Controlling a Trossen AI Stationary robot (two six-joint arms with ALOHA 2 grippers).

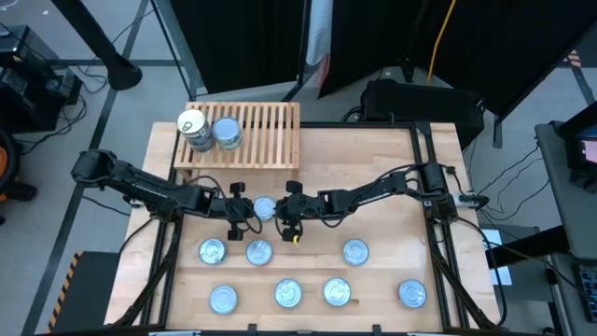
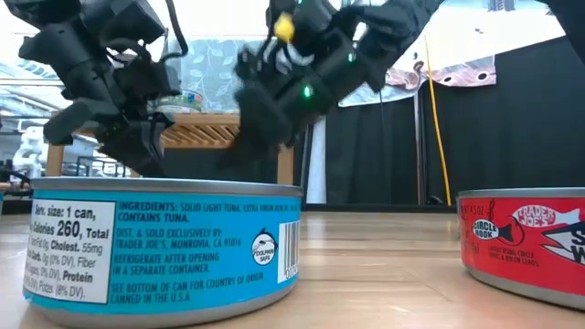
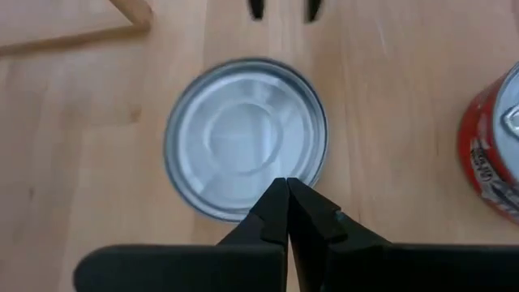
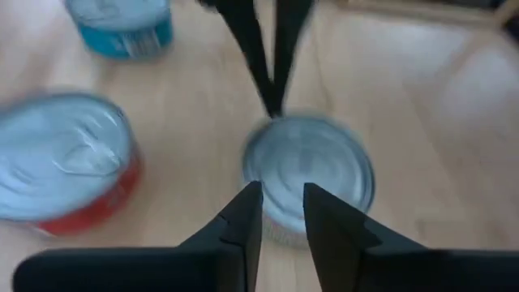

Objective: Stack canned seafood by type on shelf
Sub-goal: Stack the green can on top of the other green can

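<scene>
So both arms are crowded around one tin [image 1: 265, 207] sitting on the tabletop [image 1: 373, 168] just in front of the shelf [image 1: 270, 131], between the shelf and the loose tins. The left gripper [image 3: 288, 188] hangs right at the edge of that tin with its fingers pinched fully together, gripping nothing. The right gripper [image 4: 282, 195] comes at the same tin from the opposite side, its fingers parted only a narrow slit, way too narrow to straddle the tin, and it isn't holding anything either. Looks like the step in hand is picking this tin for stacking, but neither arm actually has it. On the shelf there are already two stacks near its left end, a cream-topped one [image 1: 192, 127] and a silvery one [image 1: 227, 132] just beside it. Seven more tins [image 1: 289, 293] wait in rows farther from the shelf. Next move probably needs one gripper to spread wide, clamp the tin's sides, and lift it onto whichever stack matches, while the other backs away so they don't bump.
</scene>
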